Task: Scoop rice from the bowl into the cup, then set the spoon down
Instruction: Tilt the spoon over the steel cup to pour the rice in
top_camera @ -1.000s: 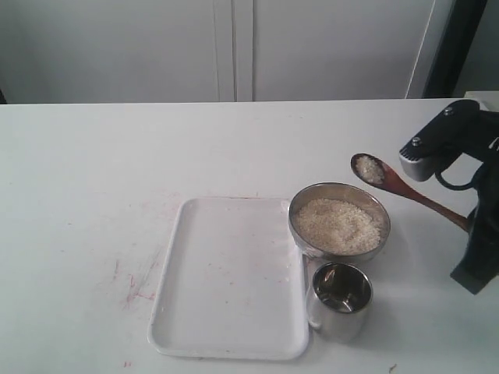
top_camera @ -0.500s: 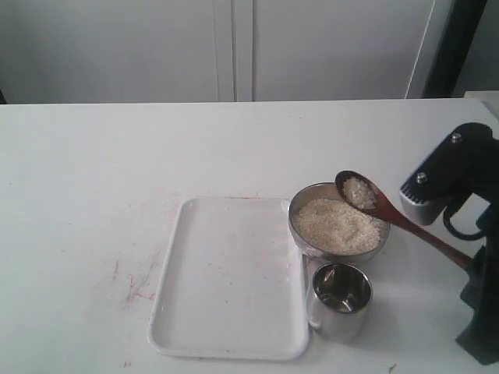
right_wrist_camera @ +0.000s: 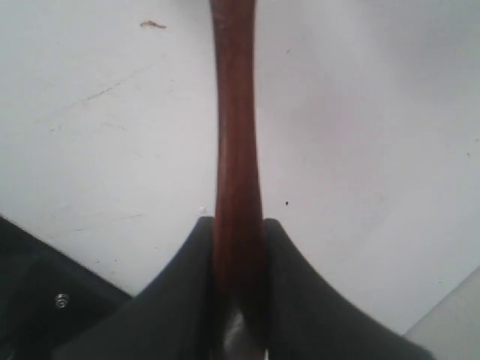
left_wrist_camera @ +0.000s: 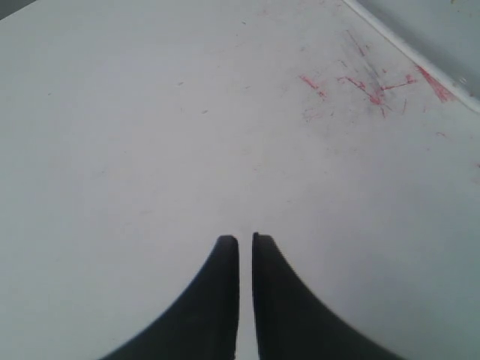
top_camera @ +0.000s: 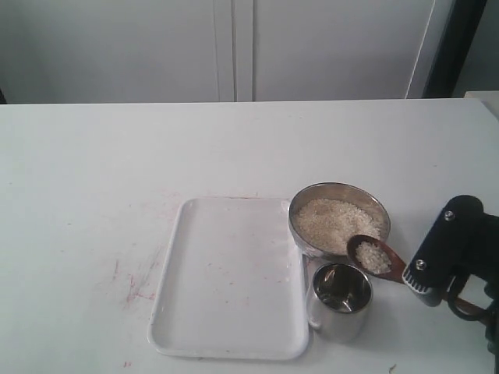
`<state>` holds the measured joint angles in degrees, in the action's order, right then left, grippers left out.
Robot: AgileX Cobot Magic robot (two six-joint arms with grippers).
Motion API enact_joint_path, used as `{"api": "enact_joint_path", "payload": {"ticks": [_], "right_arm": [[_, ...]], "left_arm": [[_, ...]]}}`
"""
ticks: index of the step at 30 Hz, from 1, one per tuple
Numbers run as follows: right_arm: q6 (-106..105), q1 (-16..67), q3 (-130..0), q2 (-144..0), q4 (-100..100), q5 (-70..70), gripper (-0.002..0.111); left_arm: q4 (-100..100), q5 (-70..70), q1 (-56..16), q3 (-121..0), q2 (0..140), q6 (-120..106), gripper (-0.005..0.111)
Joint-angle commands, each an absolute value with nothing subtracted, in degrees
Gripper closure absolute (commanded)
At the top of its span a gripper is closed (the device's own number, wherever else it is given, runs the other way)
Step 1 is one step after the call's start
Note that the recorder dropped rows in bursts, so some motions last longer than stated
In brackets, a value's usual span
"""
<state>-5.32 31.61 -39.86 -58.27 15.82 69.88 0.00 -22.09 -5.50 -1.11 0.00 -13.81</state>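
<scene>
The steel bowl (top_camera: 301, 231) holds a mound of rice (top_camera: 327, 218) and stands right of the tray. In front of it is the steel cup (top_camera: 341, 301), its handle toward the tray. The wooden spoon (top_camera: 373, 255) carries a heap of rice in its scoop, which hovers at the bowl's near right rim, just above and behind the cup's rim. My right gripper (right_wrist_camera: 238, 221) is shut on the spoon handle (right_wrist_camera: 234, 112), and its arm (top_camera: 456, 245) hangs low at the right. My left gripper (left_wrist_camera: 245, 238) is shut, holds nothing and is over bare table.
A white rectangular tray (top_camera: 226, 280) lies left of the bowl and cup, almost touching them. Faint red marks (top_camera: 136, 284) stain the table left of the tray. White cabinet doors close off the far side.
The loaded spoon has come down and forward, from above the bowl's far right side to its near rim by the cup. The right arm dropped lower with it.
</scene>
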Motion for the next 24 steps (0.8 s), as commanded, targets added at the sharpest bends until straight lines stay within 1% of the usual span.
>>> {"api": "enact_joint_path", "payload": {"ticks": [1, 9, 13, 17, 24], "right_arm": [[-7.9, 31.9, -39.5, -59.6, 18.8, 70.0, 0.108], [-12.6, 32.1, -39.5, -64.6, 20.7, 70.0, 0.108], [-13.2, 34.4, -39.5, -64.9, 22.5, 70.0, 0.108], [-12.9, 36.5, -39.5, -64.9, 28.5, 70.0, 0.108], [-12.2, 37.8, -39.5, -64.9, 32.2, 70.0, 0.108]], "left_arm": [[-0.3, -24.9, -5.9, -0.6, 0.0, -13.5, 0.092], [-0.3, -24.9, -5.9, -0.6, 0.0, -13.5, 0.092], [-0.3, -24.9, -5.9, -0.6, 0.0, -13.5, 0.092], [-0.3, -24.9, -5.9, -0.6, 0.0, -13.5, 0.092], [-0.3, -24.9, -5.9, -0.6, 0.0, -13.5, 0.092]]}}
